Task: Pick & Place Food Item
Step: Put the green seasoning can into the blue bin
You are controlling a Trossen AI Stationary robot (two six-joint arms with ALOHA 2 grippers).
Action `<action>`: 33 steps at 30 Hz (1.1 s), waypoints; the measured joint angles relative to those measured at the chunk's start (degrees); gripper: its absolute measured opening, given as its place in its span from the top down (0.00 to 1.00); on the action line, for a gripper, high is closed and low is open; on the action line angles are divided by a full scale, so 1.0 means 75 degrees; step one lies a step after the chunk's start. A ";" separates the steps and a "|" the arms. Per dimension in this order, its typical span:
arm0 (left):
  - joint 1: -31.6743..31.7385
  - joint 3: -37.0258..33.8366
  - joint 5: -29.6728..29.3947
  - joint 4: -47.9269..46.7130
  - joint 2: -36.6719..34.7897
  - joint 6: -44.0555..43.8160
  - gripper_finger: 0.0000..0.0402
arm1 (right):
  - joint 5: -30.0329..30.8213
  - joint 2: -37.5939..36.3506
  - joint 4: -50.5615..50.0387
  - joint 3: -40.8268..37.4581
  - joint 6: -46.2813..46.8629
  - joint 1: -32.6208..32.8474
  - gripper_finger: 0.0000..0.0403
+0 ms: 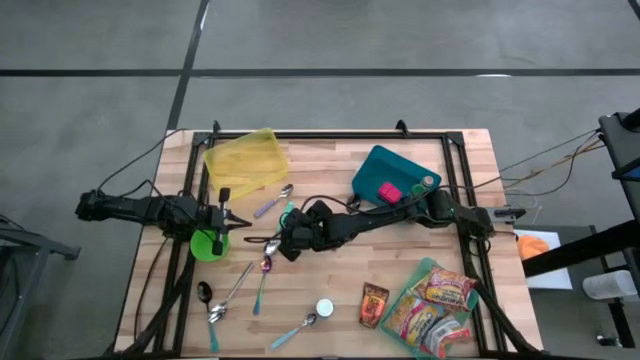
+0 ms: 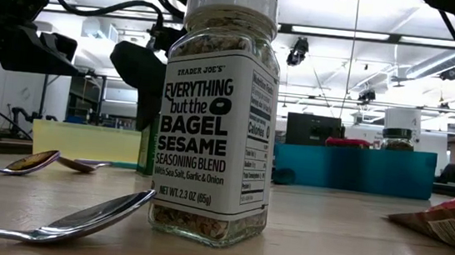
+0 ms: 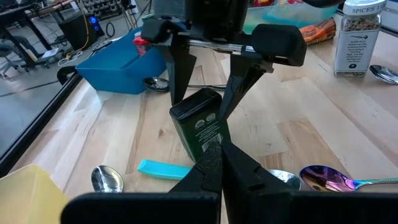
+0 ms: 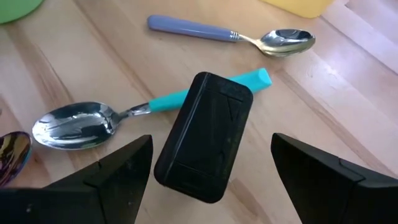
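Right wrist view: right hand (image 4: 208, 180) wide open astride upright dark green black-lidded spice tin (image 4: 204, 135), ungrasped; placing remains.

The right gripper (image 1: 285, 232) hangs over the middle of the bench (image 1: 470, 160) with its fingers spread wide on either side of a dark green tin (image 4: 205, 137), with clear wood showing between each finger and the tin. At the tin's 10 o'clock a teal-handled spoon (image 4: 93, 121) lies right against it, and a purple-handled spoon (image 4: 217, 32) lies farther on. The left gripper (image 1: 222, 212), closed, sits at 9 o'clock beside a green bowl (image 1: 205, 245). A spice jar (image 1: 324, 308) stands at 5 o'clock, well apart.
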 joint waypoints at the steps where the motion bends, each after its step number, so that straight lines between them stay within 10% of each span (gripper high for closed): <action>1: 0.0000 -0.0001 0.0000 0.0000 0.0000 0.0000 1.00 | -0.0006 0.0000 0.0000 0.0000 0.0000 0.0000 0.19; 9: 0.0000 0.0000 0.0000 0.0000 0.0000 0.0000 1.00 | 0.0018 0.0000 0.0000 0.0000 -0.0059 -0.0011 0.22; 26: 0.0000 0.0000 0.0000 0.0000 0.0000 0.0000 1.00 | 0.0123 -0.0003 0.0273 -0.0435 -0.0025 -0.0099 0.70; 33: 0.0002 0.0000 0.0000 0.0000 0.0000 0.0000 1.00 | 0.0105 -0.0003 0.0287 -0.0443 -0.0057 -0.0099 0.70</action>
